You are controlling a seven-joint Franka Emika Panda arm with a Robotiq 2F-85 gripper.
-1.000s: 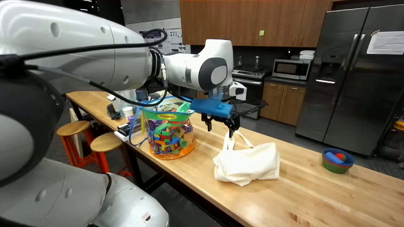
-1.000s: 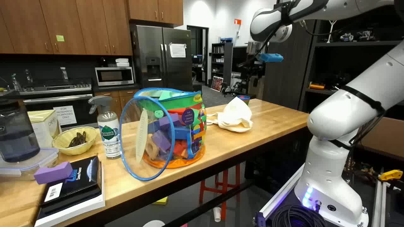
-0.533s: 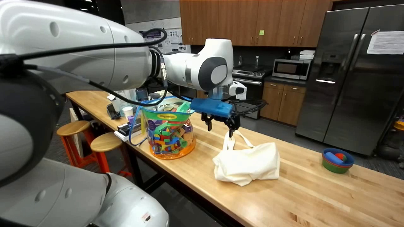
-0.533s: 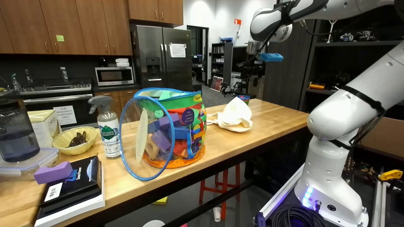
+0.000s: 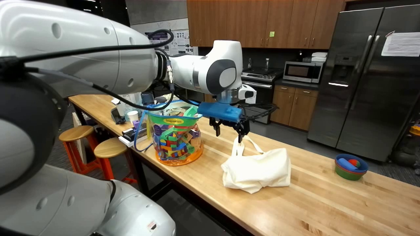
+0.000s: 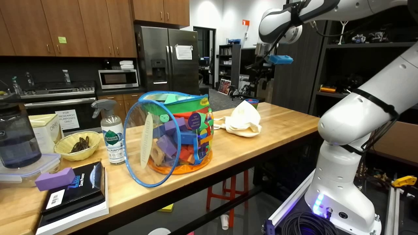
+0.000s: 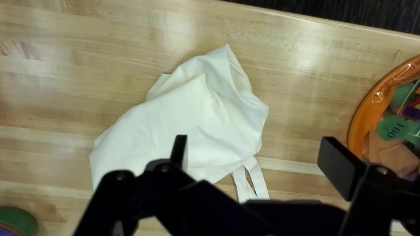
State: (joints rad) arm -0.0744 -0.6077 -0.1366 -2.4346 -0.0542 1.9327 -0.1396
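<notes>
A cream cloth bag (image 5: 257,170) lies slumped on the wooden table, and it shows in both exterior views. Its handles (image 5: 238,149) stick up at one end in that exterior view. In the wrist view the bag (image 7: 197,121) fills the middle, and its handles (image 7: 257,178) run down behind the dark gripper body, which hides their ends. My gripper (image 7: 257,149) hangs above the table over the handle end of the bag. Its fingers (image 5: 218,131) stand wide apart with nothing held between them. In an exterior view the gripper (image 6: 264,80) is dark against a dark background.
A clear zip tub of coloured blocks (image 5: 177,141) stands close beside the bag. Nested bowls (image 5: 351,172) holding a blue piece and a red ball sit farther along the table. A spray bottle (image 6: 112,137), a yellow basket (image 6: 78,153) and a purple block (image 6: 55,179) on books are beyond the tub.
</notes>
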